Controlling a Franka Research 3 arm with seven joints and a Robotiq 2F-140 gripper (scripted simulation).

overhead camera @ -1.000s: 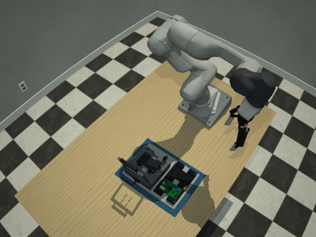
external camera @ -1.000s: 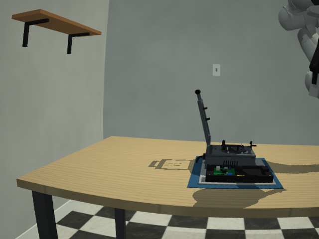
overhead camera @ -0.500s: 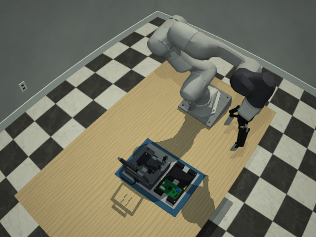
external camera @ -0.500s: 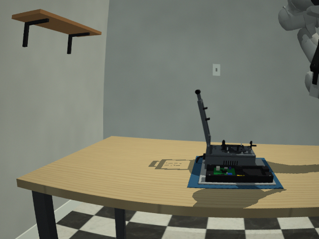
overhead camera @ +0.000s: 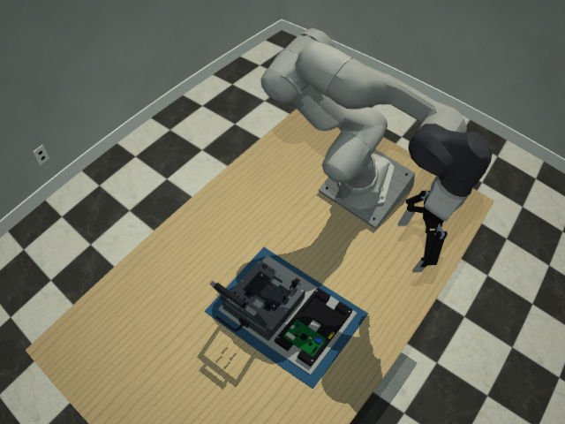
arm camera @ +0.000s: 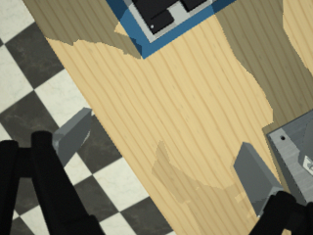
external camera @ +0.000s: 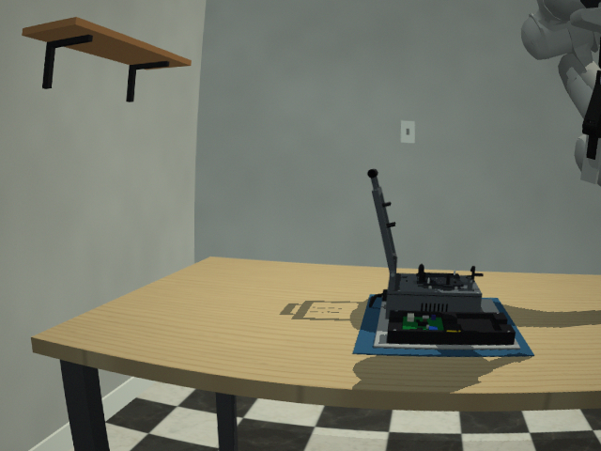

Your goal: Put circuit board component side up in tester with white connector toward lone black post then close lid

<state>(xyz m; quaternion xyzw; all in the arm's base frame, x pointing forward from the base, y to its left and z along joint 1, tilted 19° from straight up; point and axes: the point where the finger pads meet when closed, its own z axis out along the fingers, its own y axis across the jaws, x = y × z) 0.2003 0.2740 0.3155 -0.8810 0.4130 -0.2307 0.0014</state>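
Top view: a green board (overhead camera: 304,336) (external camera: 412,323) lies in the black tray (overhead camera: 338,318) (external camera: 451,335), beside the tester (overhead camera: 288,314) (external camera: 434,302). The hand (overhead camera: 420,233) (arm camera: 164,138), released, hangs well apart. The board looks light, stiff and fragile; bare edges seem the safest grip, clear of components.

lid (overhead camera: 235,296) (external camera: 384,227): raised | tray (overhead camera: 342,324) (external camera: 451,335): open above | tester (overhead camera: 259,314) (external camera: 434,301): beside tray

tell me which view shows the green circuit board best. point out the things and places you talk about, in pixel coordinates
The top view: it shows the flat green circuit board (overhead camera: 305,337) (external camera: 422,323) from above, in the black tray (overhead camera: 306,359) (external camera: 451,337). The exterior view shows it low and foreshortened; the wrist view shows only a tray corner, no board.
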